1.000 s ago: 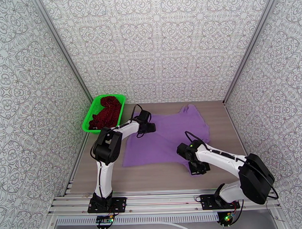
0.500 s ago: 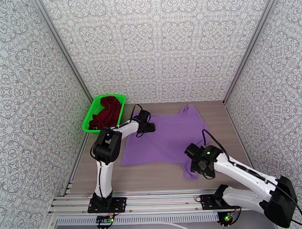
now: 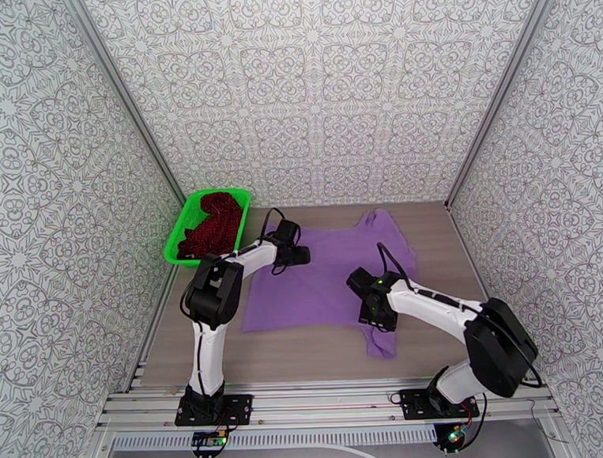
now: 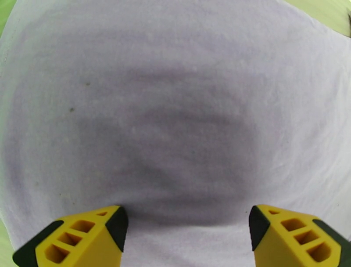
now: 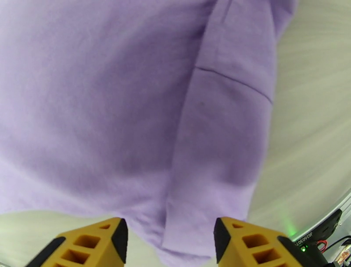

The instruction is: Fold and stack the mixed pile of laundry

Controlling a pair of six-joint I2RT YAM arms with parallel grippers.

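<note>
The lavender T-shirt (image 3: 327, 284) is lying flat mid-table, and the dark red patterned garment (image 3: 213, 221) is sitting in the green basket (image 3: 173, 244) at its 10 o'clock. The left gripper (image 4: 188, 219) is poising spread and empty over the shirt's 10 o'clock edge. The right gripper (image 5: 171, 230) is hanging spread above the sleeve at 5 o'clock.

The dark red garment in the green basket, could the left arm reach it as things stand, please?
Probably yes: the dark red garment lies uncovered in the basket, near the open left claw over the purple T-shirt, nothing between.
</note>
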